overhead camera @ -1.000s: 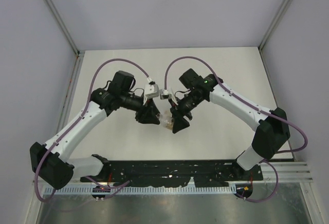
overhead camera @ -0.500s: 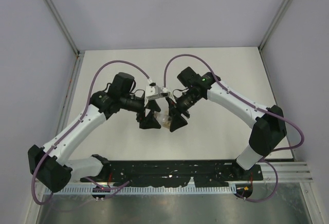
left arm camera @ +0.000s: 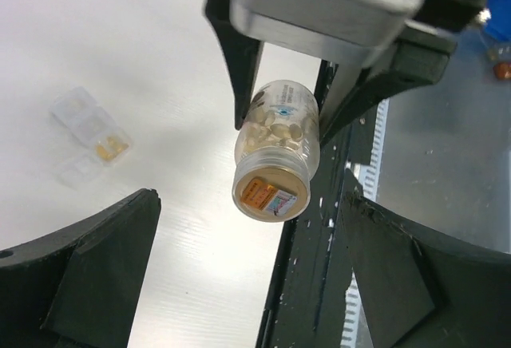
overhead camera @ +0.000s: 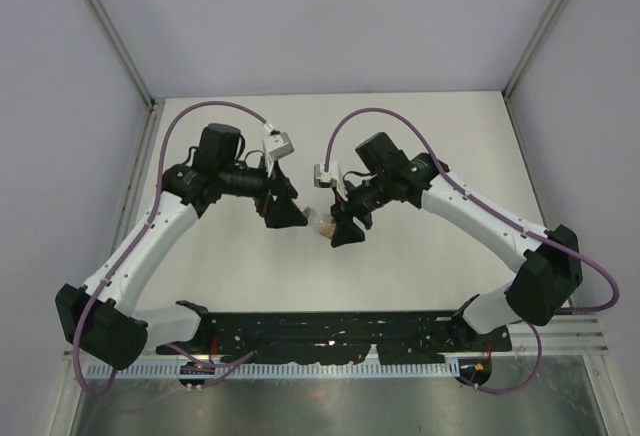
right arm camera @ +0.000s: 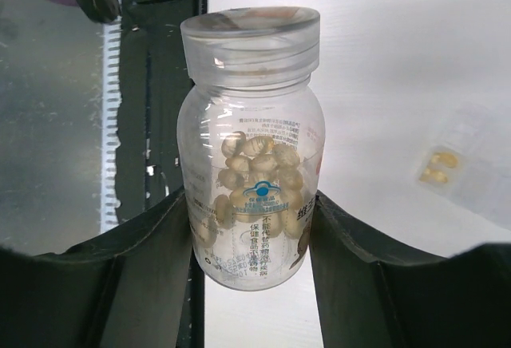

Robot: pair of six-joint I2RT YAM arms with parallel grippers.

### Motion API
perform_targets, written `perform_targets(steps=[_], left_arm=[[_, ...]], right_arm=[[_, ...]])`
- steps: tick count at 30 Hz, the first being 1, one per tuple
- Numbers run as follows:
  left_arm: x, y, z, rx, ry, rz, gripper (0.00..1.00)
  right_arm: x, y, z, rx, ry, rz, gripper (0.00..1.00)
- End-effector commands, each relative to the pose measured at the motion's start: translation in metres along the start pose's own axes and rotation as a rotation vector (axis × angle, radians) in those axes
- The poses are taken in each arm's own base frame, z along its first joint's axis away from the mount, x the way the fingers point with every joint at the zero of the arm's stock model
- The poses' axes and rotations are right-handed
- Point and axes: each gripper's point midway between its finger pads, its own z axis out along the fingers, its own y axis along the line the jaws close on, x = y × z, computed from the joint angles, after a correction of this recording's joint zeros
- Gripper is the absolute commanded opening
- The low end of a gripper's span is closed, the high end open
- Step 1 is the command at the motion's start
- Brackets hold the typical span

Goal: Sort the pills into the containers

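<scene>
A clear bottle [right arm camera: 251,124] with a clear lid [right arm camera: 249,33] holds pale tan pills [right arm camera: 255,172]. My right gripper [right arm camera: 249,196] is shut on the bottle's lower body and holds it above the table. In the top view the bottle [overhead camera: 322,222] sits between both grippers. My left gripper [left arm camera: 249,188] is open, clear of the bottle [left arm camera: 278,136], whose lid end with an orange sticker faces it. A small clear compartment container [left arm camera: 88,136] with a few yellow-orange pills lies on the table, and the right wrist view shows this container [right arm camera: 459,156] at its right.
The black mounting rail [overhead camera: 330,331] runs along the table's near edge, with a metal strip [overhead camera: 330,406] beyond it. That rail [left arm camera: 311,284] lies under the bottle in the left wrist view. Enclosure walls [overhead camera: 100,46] surround the white table [overhead camera: 420,136].
My left gripper has opened, let go of the bottle's lid end and drawn back to the left. The right gripper has kept its hold and shifted slightly with the bottle.
</scene>
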Motion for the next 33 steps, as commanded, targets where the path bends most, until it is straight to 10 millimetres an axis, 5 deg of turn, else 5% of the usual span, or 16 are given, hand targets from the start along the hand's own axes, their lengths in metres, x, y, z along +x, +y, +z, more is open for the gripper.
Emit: perform_targets(steps=[1,9,13,33], left_arm=[[-0.029,0.011,-0.015,-0.041,-0.062,-0.145,1.00],[-0.033,0.036,-0.017,-0.091,-0.023,-0.442,0.97],[-0.033,0.043,-0.008,-0.070,-0.007,-0.522,0.88],[-0.048,0.047,0.001,0.012,-0.029,-0.536,0.70]], right_arm=[[-0.027,-0.017,-0.013,0.198,-0.072,-0.083,0.05],[-0.049,-0.047,-0.032,0.487,-0.091,-0.114,0.06],[-0.054,-0.057,-0.037,0.571,-0.095,-0.113,0.05],[-0.048,-0.066,-0.030,0.598,-0.053,-0.094,0.06]])
